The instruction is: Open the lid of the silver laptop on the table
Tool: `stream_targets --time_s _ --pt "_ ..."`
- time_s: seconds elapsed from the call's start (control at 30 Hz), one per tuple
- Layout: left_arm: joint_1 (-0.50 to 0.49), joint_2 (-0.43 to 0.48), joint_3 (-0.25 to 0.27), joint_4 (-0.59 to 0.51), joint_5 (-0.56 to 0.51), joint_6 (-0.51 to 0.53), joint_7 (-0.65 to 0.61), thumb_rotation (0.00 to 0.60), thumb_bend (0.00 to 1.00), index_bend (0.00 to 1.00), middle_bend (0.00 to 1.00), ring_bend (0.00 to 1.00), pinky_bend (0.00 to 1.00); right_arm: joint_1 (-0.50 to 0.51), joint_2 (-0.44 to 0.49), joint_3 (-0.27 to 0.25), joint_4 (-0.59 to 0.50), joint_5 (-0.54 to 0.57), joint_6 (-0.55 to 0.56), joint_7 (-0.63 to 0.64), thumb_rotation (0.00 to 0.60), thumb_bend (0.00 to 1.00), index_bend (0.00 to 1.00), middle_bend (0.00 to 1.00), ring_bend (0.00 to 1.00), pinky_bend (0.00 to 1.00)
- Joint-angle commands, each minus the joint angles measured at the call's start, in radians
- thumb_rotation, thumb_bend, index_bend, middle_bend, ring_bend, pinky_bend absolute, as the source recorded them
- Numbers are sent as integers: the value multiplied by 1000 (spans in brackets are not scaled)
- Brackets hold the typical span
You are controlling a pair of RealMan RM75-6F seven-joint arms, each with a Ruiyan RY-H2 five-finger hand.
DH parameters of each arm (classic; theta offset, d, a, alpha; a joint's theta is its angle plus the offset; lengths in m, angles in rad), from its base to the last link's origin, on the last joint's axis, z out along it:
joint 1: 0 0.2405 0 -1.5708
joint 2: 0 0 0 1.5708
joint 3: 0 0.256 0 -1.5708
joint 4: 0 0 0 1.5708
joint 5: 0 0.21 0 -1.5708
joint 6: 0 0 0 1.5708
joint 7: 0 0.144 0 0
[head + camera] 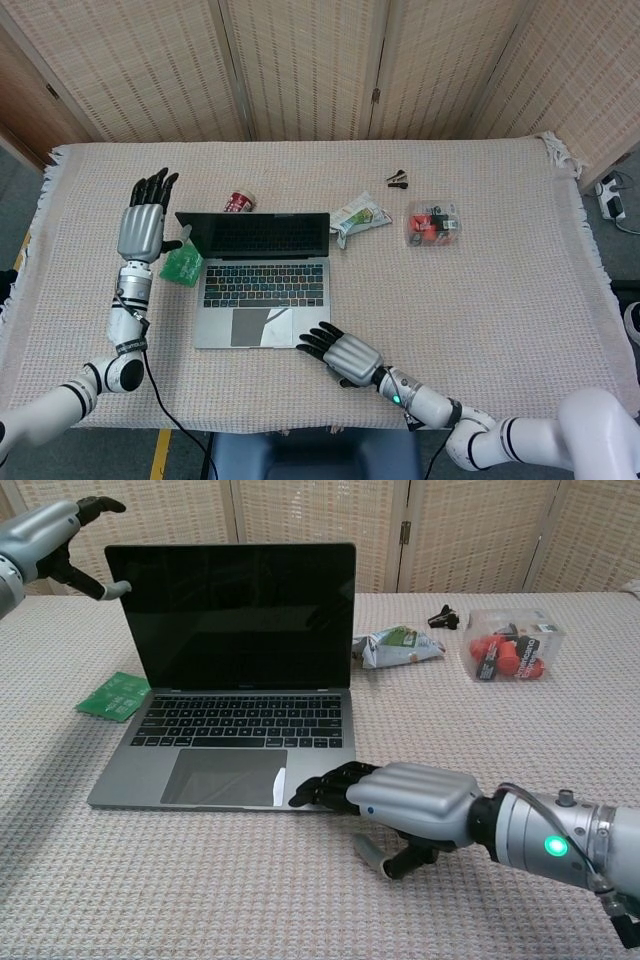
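Note:
The silver laptop (264, 282) (243, 723) stands open near the table's front left. Its lid (235, 615) is about upright and the screen is dark. My left hand (140, 228) (48, 538) hovers beside the lid's upper left corner, fingers spread and holding nothing; its thumb ends right at the lid's left edge. My right hand (340, 353) (405, 802) lies palm down at the laptop's front right corner. Its fingertips (318, 792) rest on the base next to the trackpad.
A green packet (182, 266) (114, 696) lies left of the laptop, under my left hand. A red can (238, 202) sits behind the lid. A snack bag (358, 215), a small black clip (397, 180) and a clear box of red items (433, 223) lie to the right.

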Motion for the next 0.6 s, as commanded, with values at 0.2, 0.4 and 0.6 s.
stream_targets --time_s 0.2,0.4,0.6 --pt "-33 -6 -6 18 -36 -28 32 600 382 0 31 0 0 2 -2 0 5 4 2 -1 600 783 0 104 67 0" --pt "-54 -3 -17 34 -77 -58 56 600 382 0 29 0 0 4 -6 0 9 8 2 -3 600 783 0 105 68 0" --pt "-36 31 -3 -12 -68 -41 39 600 382 0 27 0 0 -1 -3 -3 6 1 21 -7 600 782 0 106 68 0"
